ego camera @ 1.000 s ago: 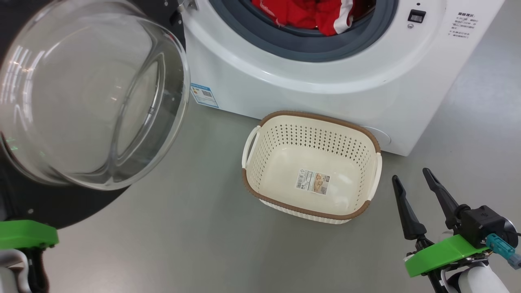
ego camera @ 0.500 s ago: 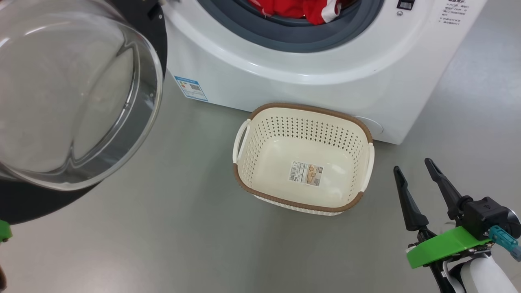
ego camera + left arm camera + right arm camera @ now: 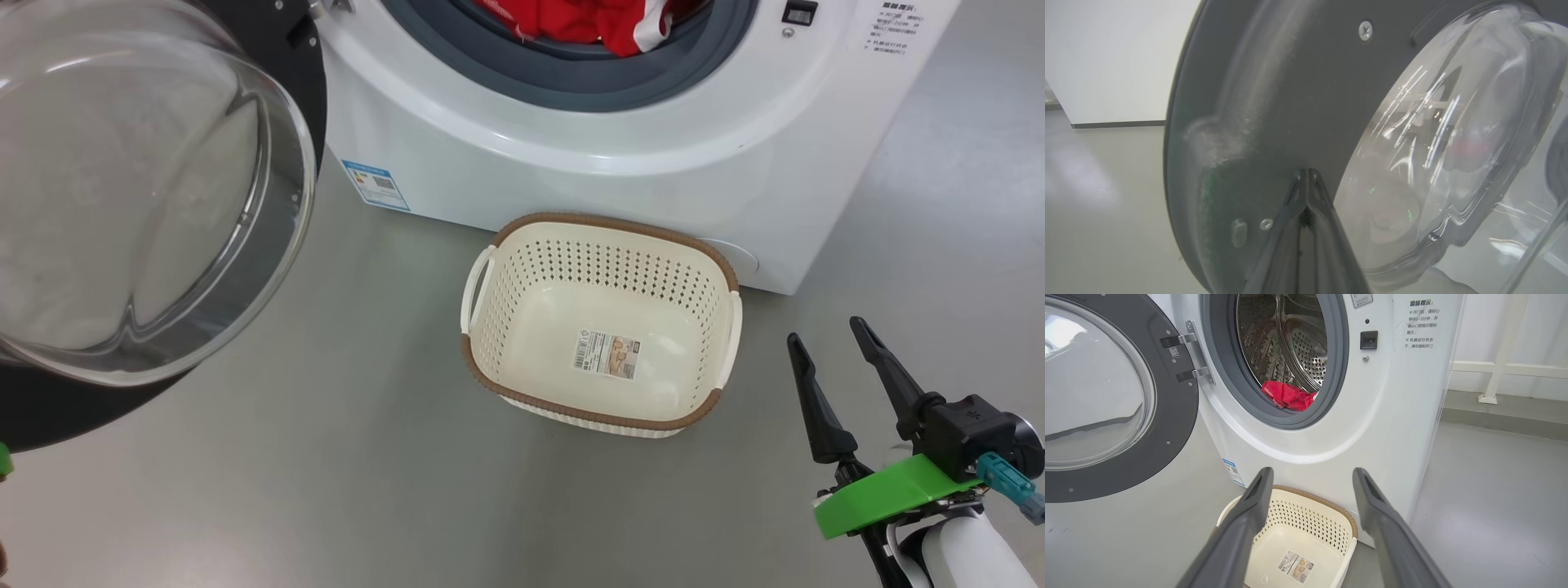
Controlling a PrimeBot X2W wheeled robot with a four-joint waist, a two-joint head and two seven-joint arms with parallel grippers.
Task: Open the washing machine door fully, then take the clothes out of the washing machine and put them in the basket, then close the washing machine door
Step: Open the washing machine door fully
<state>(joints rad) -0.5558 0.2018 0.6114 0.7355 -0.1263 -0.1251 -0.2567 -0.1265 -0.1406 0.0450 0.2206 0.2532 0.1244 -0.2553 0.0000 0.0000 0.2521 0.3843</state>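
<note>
Door open, clothes not yet out.
The left tool (image 3: 1306, 179), closed on nothing, noses the rim of the washing machine door (image 3: 139, 196), likely pushing it wider; the right tool (image 3: 824, 331) hovers spread and empty before the washing machine (image 3: 571, 188). The basket (image 3: 604, 220) at its foot holds only a paper label (image 3: 606, 353); red clothes (image 3: 588, 20) lie in its drum (image 3: 1310, 355).

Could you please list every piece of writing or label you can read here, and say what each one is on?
"温馨提示:" heads the notice on the washing machine front.
"开门前, 请耐心等待1~2分钟" comes in the lines under that heading; the rest is too small to be sure of.
Blue sticker, low on the machine: too small to read.
Paper label inside the basket: a barcode, with the print too small to read.
</note>
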